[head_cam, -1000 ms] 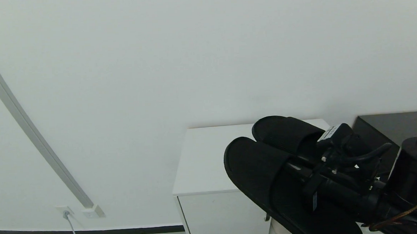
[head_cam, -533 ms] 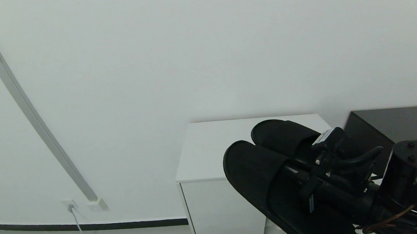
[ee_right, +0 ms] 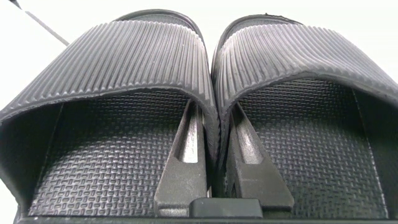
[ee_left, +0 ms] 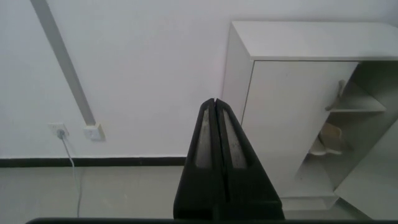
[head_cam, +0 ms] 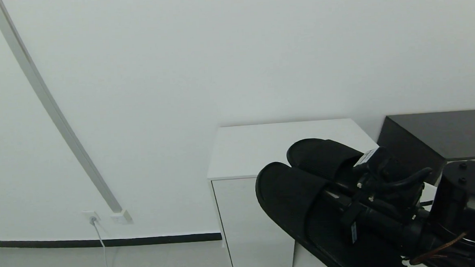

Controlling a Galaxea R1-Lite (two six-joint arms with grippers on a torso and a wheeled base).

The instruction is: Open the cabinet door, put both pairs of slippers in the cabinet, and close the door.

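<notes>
- Low on the right of the head view, the right gripper (head_cam: 338, 197) is clamped on the pair of black slippers (head_cam: 289, 192). Their toes are raised toward the white cabinet (head_cam: 262, 148) beyond, which I judge lets them go in toe first. Arm and slippers cover the cabinet's right front, so its opening is hidden. A dark table (head_cam: 444, 130) stands farther right.
- From the left wrist, the left gripper (ee_left: 216, 107) has its fingers pressed together on nothing, near and left of the white cabinet (ee_left: 298, 112), presumably kept out of the way. The cabinet's right part stands open, showing shelves (ee_left: 357, 107). A pale thing (ee_left: 328, 138) lies inside, possibly the other pair but too small to tell. Which panel is the door I cannot tell.
- From the right wrist, the right gripper (ee_right: 214, 109) has one of its fingers (ee_right: 186, 162) inside each of the black slippers (ee_right: 124, 74), squeezing their inner walls together. One grasp thus carries both. The straps block whatever lies ahead.
</notes>
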